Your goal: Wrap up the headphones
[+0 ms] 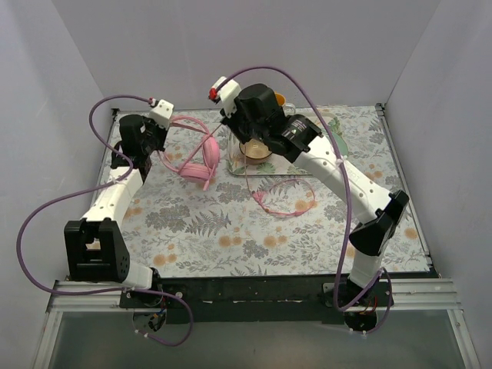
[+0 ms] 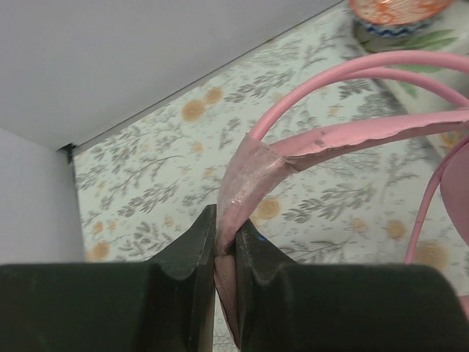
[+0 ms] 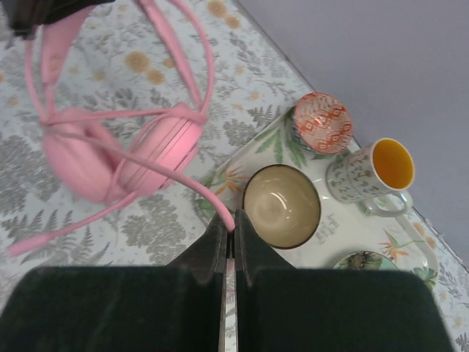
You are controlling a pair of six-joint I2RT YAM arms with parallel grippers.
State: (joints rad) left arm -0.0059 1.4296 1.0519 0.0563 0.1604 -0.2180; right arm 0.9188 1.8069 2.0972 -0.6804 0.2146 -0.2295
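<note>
The pink headphones (image 1: pixel 201 160) hang above the floral table at the back left, earcups down, headband arching up to the left. My left gripper (image 2: pixel 226 238) is shut on the padded headband (image 2: pixel 253 176) and holds it up. My right gripper (image 3: pixel 230 224) is shut on the thin pink cable (image 3: pixel 183 178), which runs from the earcups (image 3: pixel 124 150) into the jaws. The rest of the cable lies in a loose loop on the table (image 1: pixel 286 201) in front of the right arm. A strand of cable crosses over the earcups.
A tray (image 3: pixel 410 242) under the right gripper holds a beige bowl (image 3: pixel 281 205), a mug with orange inside (image 3: pixel 374 172), a red-patterned cup (image 3: pixel 322 122) and a small dish (image 3: pixel 364 260). Grey walls close the back and sides. Purple robot cables (image 1: pixel 46 207) loop beside both arms.
</note>
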